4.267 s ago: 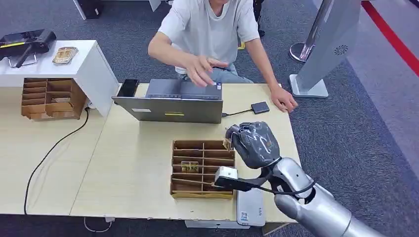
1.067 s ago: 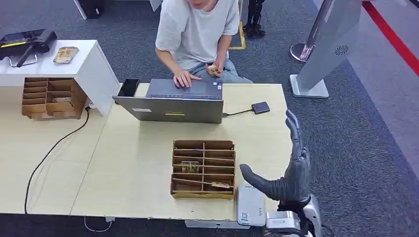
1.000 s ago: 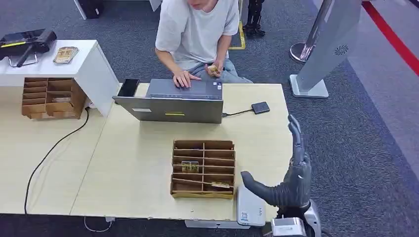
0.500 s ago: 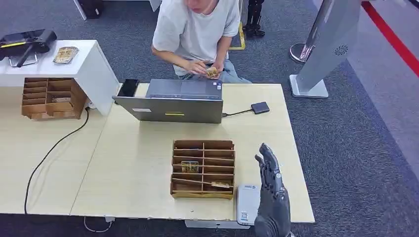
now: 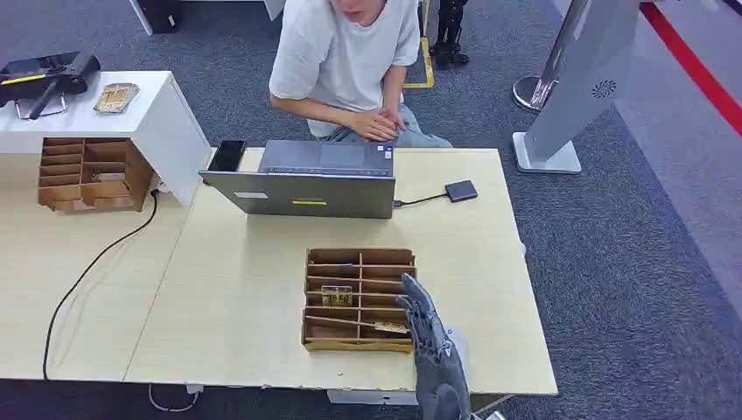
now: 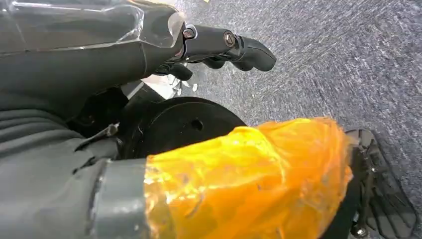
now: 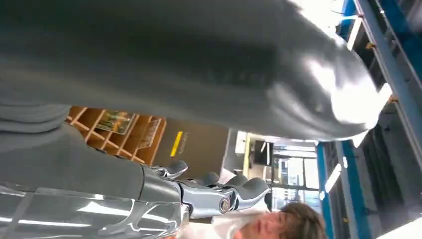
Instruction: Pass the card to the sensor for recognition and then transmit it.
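Your card (image 5: 336, 295) lies flat, gold-patterned, in a middle left slot of the wooden tray (image 5: 360, 345), frame centre.

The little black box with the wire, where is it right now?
In the head view the little black box lies on the table, on its far right side, just right of the laptop, and its wire runs to the laptop.

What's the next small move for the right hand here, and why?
Probably reach down to the card in the tray's near row and pinch it. The right hand hovers open and empty just beside that row, and the person behind the laptop waits.
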